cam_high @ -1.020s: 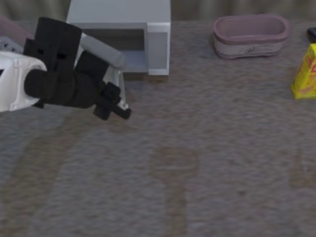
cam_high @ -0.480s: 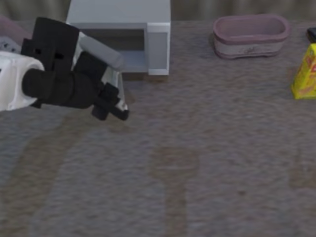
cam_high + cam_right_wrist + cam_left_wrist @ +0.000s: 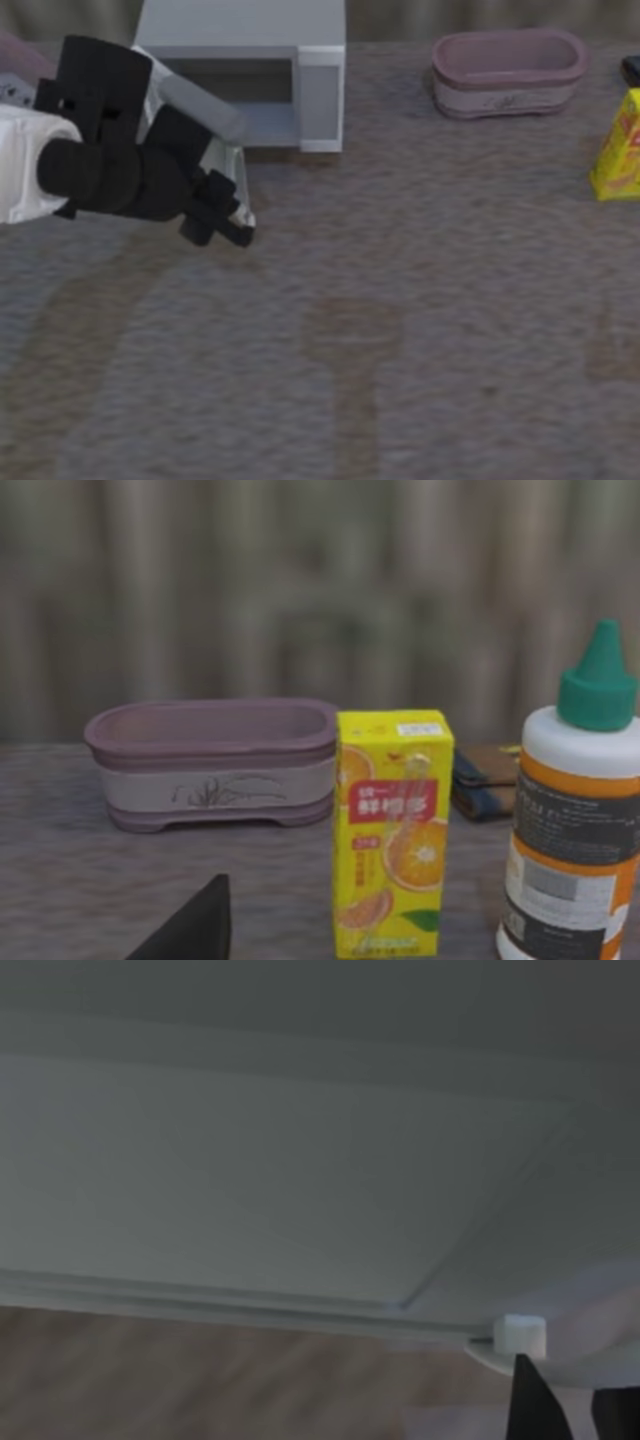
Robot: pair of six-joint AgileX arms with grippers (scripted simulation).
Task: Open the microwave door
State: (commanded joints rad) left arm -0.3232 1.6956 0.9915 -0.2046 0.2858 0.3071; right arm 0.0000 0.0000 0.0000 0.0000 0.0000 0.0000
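The white-grey microwave (image 3: 240,22) stands at the back left of the table, its grey interior (image 3: 235,80) exposed. The microwave door (image 3: 238,165) is swung out toward the left front, and its grey window (image 3: 260,1180) fills the left wrist view. My left gripper (image 3: 228,222) is at the door's free edge, shut on the white handle bar (image 3: 520,1335), with dark fingertips (image 3: 532,1405) on either side of it. My right gripper (image 3: 320,950) is outside the top view. Only one dark fingertip (image 3: 195,930) shows, far to one side, so it stands open and empty.
A pink oval tub (image 3: 508,70) sits at the back right, with a yellow juice box (image 3: 618,150) at the right edge. The right wrist view also shows a white bottle with a green cap (image 3: 575,820) and a dark wallet (image 3: 485,780).
My left arm has drawn back to the left with the handle. The door has swung slightly wider open.
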